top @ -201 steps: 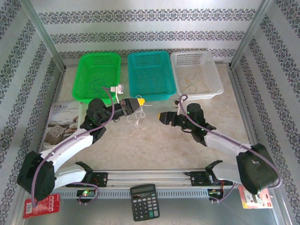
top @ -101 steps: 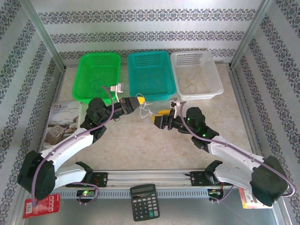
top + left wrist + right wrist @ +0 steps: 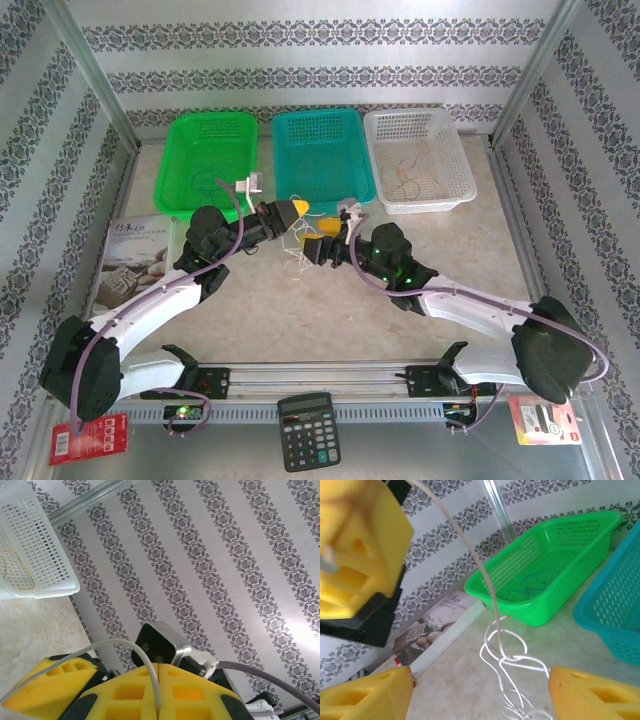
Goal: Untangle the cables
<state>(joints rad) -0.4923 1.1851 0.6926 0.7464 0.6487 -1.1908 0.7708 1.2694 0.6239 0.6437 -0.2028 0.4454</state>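
Just in front of the teal plastic mesh basket [image 3: 322,160], the left pincer [image 3: 295,208] is clenched on the thin, pale whitish curly cables [image 3: 512,656], which hang down toward the desk [image 3: 330,300]. The right pincer [image 3: 480,697] stands released, with a finger on either side of the strands, not touching them.

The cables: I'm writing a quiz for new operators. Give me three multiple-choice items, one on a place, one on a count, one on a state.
1. Where does the dark bluish cable lie?
A. in the green basket
B. on the booklet
C. on the calculator

2. How many baskets stand in the far row?
A. two
B. three
C. four

3. The left gripper has its fingers:
A. wide apart
B. shut on a basket's rim
C. shut on a whitish cable

Answers:
1. A, it curls on the green mesh floor.
2. B, green, teal and white stand side by side.
3. C, the strand runs out of the closed seam.
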